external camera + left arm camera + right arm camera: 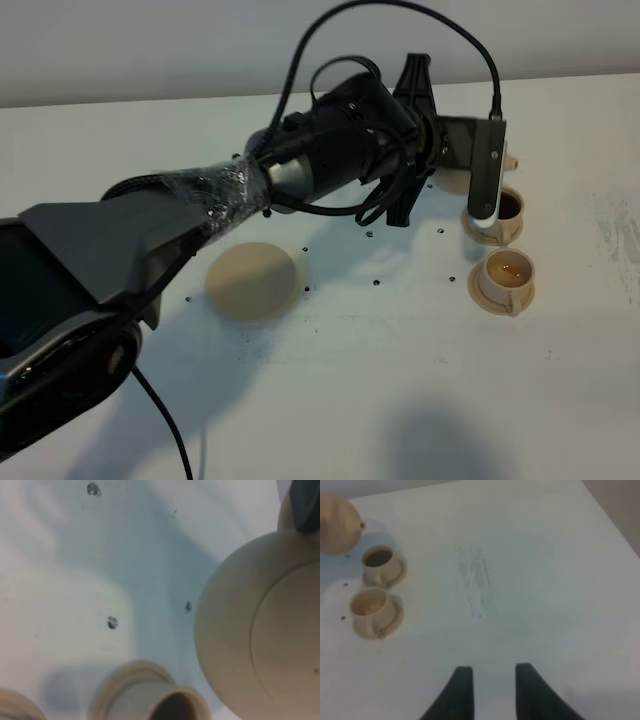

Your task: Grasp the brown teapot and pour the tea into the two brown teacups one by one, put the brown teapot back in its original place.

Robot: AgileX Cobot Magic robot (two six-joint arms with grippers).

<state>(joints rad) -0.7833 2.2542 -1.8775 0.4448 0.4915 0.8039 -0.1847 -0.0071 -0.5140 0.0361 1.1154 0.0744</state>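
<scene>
**Fingers (305,505) of left gripper (468,140) pinching brown teapot (260,645); right gripper (492,692) spread, empty**

Left: the flat saucer (255,282), the pot's home, lies bare on the table (340,390).

Centre-right: the left arm reaches across. Wrist view shows one dark finger against the pot near its handle. The other finger is hidden, so the clamp is judged, not seen. The pot hangs off the table, just beside the far teacup (497,215).

Cups: the far teacup holds dark tea (379,557). The near teacup (507,278) shows only a thin amber layer.

Right: idle gripper, well apart from both cups.

Handling (judged): glazed ceramic, stiff, brittle and slick. Heavy while full, and the lid is probably loose. Take it at the loop handle and tilt slowly.
</scene>
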